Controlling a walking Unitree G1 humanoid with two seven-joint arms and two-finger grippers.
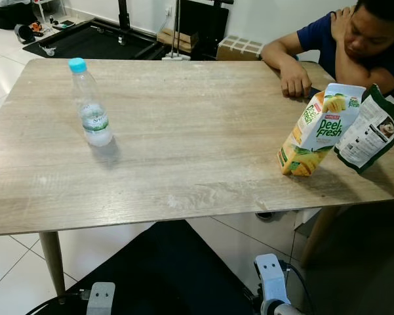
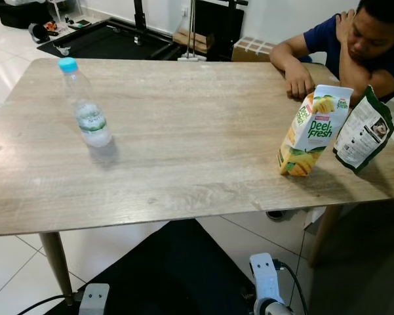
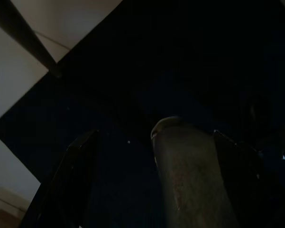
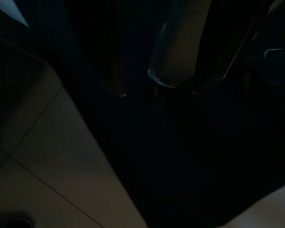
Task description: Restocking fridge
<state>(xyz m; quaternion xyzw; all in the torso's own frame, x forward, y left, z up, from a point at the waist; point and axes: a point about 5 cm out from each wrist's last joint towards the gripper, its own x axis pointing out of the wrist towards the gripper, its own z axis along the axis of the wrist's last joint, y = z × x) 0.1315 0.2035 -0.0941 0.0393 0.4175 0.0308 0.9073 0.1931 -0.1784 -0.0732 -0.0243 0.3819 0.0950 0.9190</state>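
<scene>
A clear water bottle (image 1: 90, 105) with a blue cap stands upright on the left part of the wooden table (image 1: 183, 151). Near the right edge a yellow-and-white Peel Fresh juice carton (image 1: 316, 130) stands upright beside a dark green-and-white pouch (image 1: 370, 129). Both of my arms hang below the table's near edge, the left arm (image 1: 100, 298) and the right arm (image 1: 272, 279). In the dark wrist views the left gripper (image 3: 154, 134) and the right gripper (image 4: 158, 91) hang open over a dark mat, holding nothing.
A person in a blue shirt (image 1: 328, 33) sits at the far right corner, one hand (image 1: 294, 82) resting on the table. A black mat (image 1: 170, 275) lies on the white tile floor under the table. A table leg (image 1: 51, 259) stands at near left.
</scene>
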